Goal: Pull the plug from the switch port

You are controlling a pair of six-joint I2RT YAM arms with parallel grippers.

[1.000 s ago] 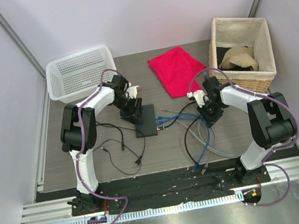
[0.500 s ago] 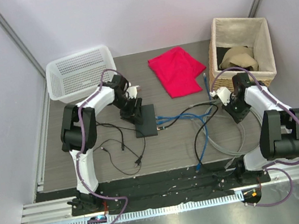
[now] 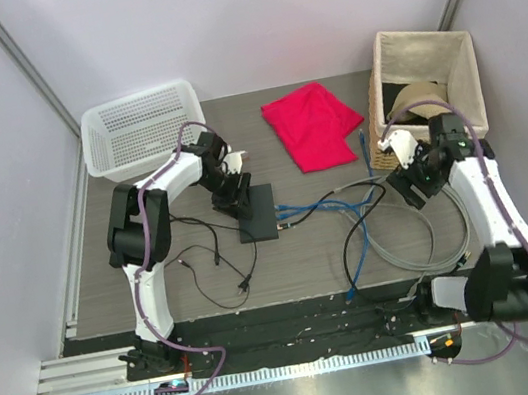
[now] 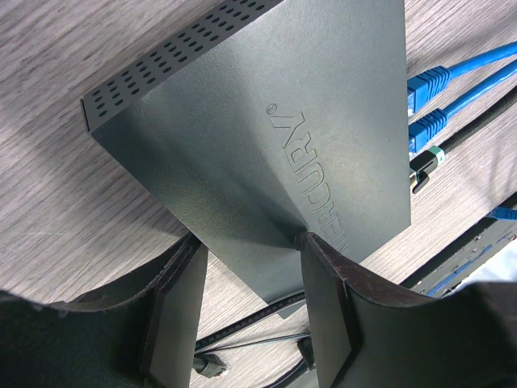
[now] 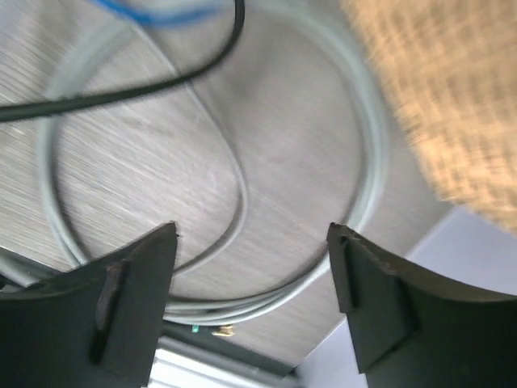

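Reaching for a plug falls to your right arm. The switch (image 3: 258,214) lies mid-table with its long axis running away from the bases, and its sockets face right, toward that arm. Your left gripper (image 4: 249,267) is part open at the switch's left edge. Two blue plugs (image 4: 426,81) and a black plug (image 4: 422,162) with a green band sit in the sockets.

Your right gripper (image 5: 252,242) stands wide with nothing between its fingers. It is well off to the switch's right, near the basket (image 3: 435,141), above a loop of grey cable (image 5: 234,186). The plugs therefore lie to its left, and I judge a pull would run rightward, along the cables.

No view shows the sockets themselves. The right wrist view is blurred and catches no plug. From above the cables overlap, so you cannot trace which lead belongs to which plug.
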